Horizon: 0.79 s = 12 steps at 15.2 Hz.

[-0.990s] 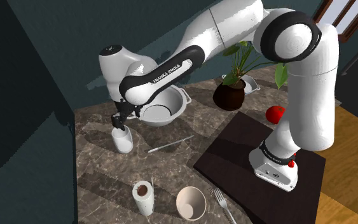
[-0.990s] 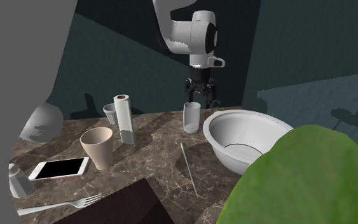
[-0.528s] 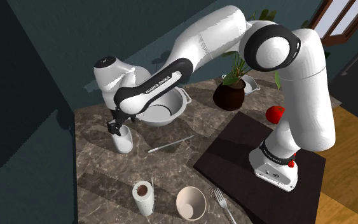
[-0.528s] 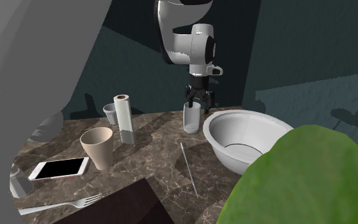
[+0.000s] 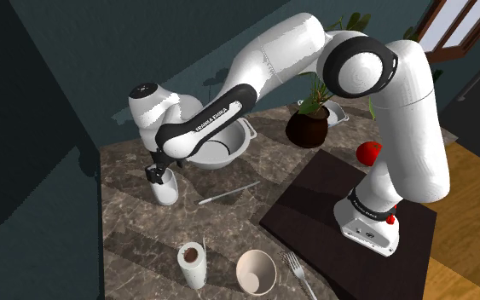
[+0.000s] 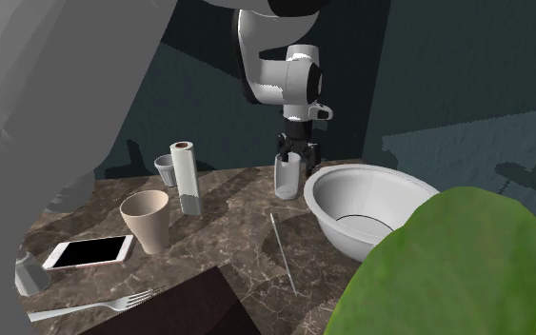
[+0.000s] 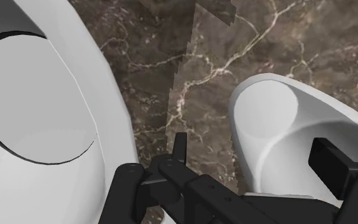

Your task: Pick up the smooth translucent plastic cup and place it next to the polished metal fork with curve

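The tall translucent whitish cup (image 5: 164, 187) (image 6: 287, 178) (image 7: 269, 121) stands upright on the marble counter beside the big bowl. My gripper (image 5: 155, 173) (image 6: 295, 155) (image 7: 254, 151) is down at its rim and open. One finger sits inside the cup and the other outside, on the bowl's side, so they straddle the cup's wall without clasping it. The metal fork (image 5: 297, 273) (image 6: 80, 309) lies at the counter's near edge in the shoulder view, past the beige cup.
A large white bowl (image 5: 218, 145) (image 6: 366, 205) (image 7: 37, 114) stands close to the cup. Also on the counter: a thin metal rod (image 5: 228, 193) (image 6: 282, 249), a paper roll (image 5: 193, 264) (image 6: 184, 169), a beige cup (image 5: 256, 271) (image 6: 148, 219), a phone (image 6: 88, 251), a potted plant (image 5: 309, 124) and a red apple (image 5: 367, 152).
The gripper has come down from just above the cup to its rim, and the forearm has swung lower. The cup has stayed in place.
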Each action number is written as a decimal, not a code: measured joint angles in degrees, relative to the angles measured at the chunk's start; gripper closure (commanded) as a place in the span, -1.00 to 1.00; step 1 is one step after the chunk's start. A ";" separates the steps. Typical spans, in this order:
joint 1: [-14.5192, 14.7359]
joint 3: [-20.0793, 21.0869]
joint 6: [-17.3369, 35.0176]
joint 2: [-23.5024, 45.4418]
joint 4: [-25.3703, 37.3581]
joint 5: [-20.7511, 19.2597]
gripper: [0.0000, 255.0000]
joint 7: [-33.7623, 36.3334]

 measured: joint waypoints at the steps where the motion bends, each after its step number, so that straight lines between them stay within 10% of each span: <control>1: 0.00 0.00 0.01 0.00 -0.01 0.00 -1.00 0.00; 2: 0.00 0.00 0.01 0.00 -0.01 0.00 1.00 0.00; 12: -0.02 -0.02 0.02 -0.01 -0.01 -0.01 1.00 0.00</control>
